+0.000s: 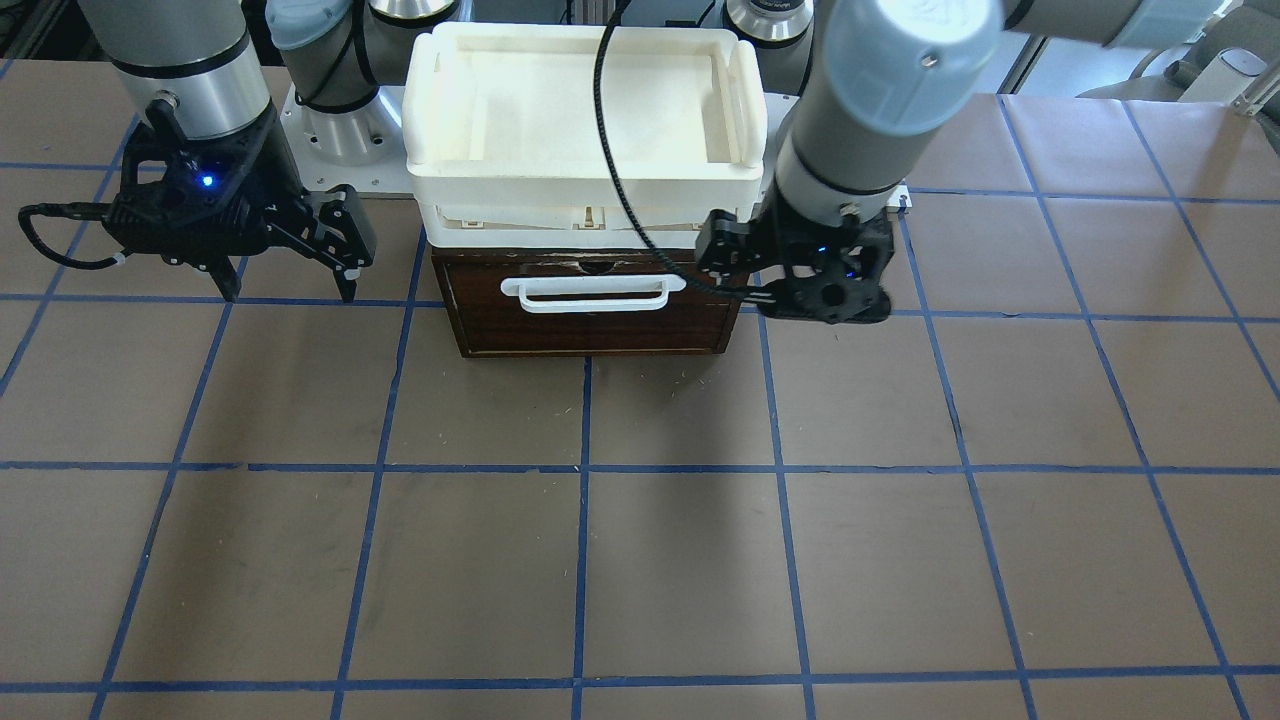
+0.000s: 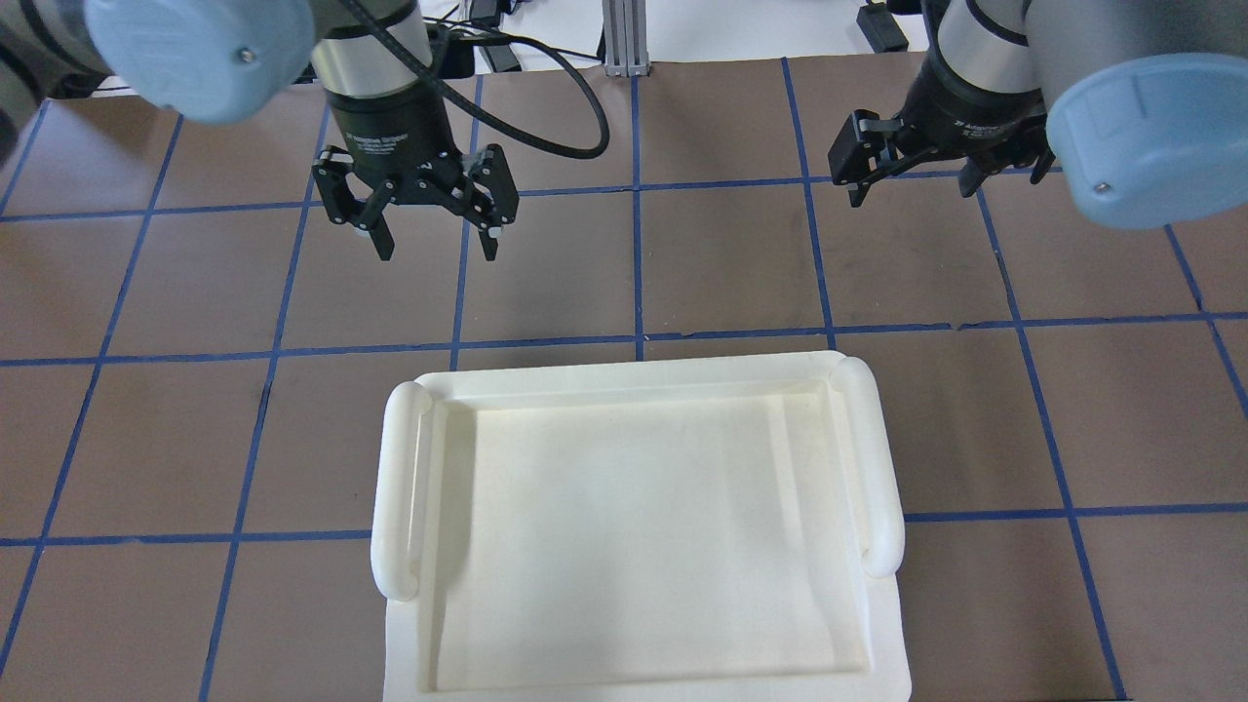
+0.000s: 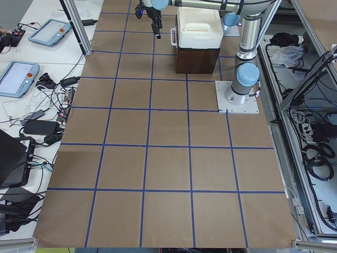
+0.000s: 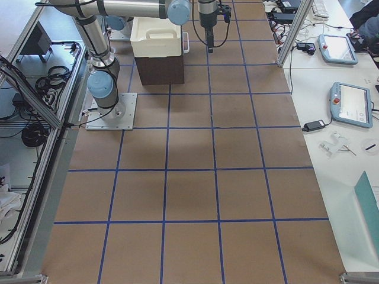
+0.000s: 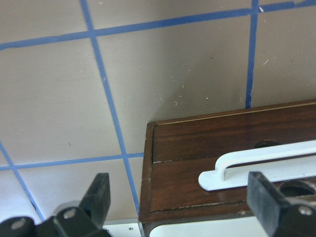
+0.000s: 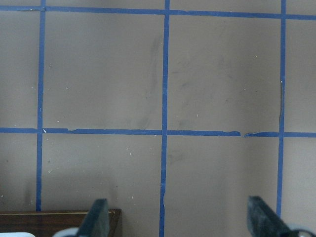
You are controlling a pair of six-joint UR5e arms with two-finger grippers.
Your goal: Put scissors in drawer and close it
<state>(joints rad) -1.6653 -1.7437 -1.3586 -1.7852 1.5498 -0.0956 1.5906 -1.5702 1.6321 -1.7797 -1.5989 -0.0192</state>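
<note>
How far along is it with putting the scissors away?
It looks nearly finished. The dark brown wooden drawer with the white bar handle sits pushed in. No scissors show anywhere on the brown table, so they are probably inside, though that is hidden. Nothing is in hand: the left fingers and right fingers are spread open and empty. Little seems left.

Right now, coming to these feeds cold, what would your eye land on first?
The big white tray stands out first, sitting atop the dark wooden drawer, which looks shut behind its white handle, at the robot's edge of the table. Next, the left gripper and right gripper hang open and empty, flanking the drawer front. No scissors show in any view.
</note>
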